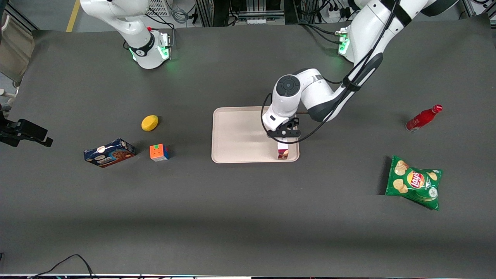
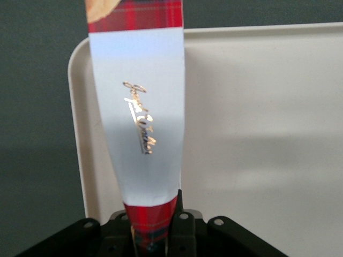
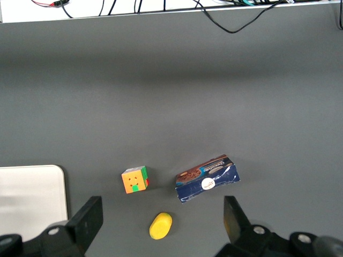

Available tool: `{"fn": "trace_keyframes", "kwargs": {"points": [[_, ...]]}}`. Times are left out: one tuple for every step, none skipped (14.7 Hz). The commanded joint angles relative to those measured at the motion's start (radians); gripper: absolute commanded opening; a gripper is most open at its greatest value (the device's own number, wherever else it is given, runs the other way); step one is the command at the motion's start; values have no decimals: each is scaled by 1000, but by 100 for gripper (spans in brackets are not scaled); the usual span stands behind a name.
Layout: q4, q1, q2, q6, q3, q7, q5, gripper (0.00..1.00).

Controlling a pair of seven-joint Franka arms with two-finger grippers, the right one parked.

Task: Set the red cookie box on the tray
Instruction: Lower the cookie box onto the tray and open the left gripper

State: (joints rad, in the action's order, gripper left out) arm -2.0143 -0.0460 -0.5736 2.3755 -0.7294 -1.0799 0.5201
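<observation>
Front view: gripper hangs over the tray, wrist pointing down, red cookie box under it at the tray's near corner toward the working arm's end. Left wrist view: jaws pinch the box's plaid end. Light, stiff carton, prob. crushable; narrow sides grip best. Right wrist view: box not seen.

Left arm stretched over table, wrist bent downward, hand clamped shut.

Spotted "Lay's" on the green chip bag. Gold cursive signature on the red cookie box, white part, held by the gripper over the tray; couldn't read it.
</observation>
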Motion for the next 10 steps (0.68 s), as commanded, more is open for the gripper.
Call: {"fn": "trace_keyframes", "kwargs": {"points": [[3,-5,-17,16,1,-72,67,8],[5,-3,-21,16,1,-77,75,20],[6,-2,-25,16,1,-77,75,48],[8,0,-26,16,1,-77,75,72],[9,1,-26,16,1,-77,75,98],[9,5,-26,16,1,-74,75,100],[11,5,-26,16,1,-71,75,100],[14,6,-26,16,1,-68,75,100],[16,8,-26,14,1,-66,75,100],[16,8,-26,14,1,-66,75,100]]}}
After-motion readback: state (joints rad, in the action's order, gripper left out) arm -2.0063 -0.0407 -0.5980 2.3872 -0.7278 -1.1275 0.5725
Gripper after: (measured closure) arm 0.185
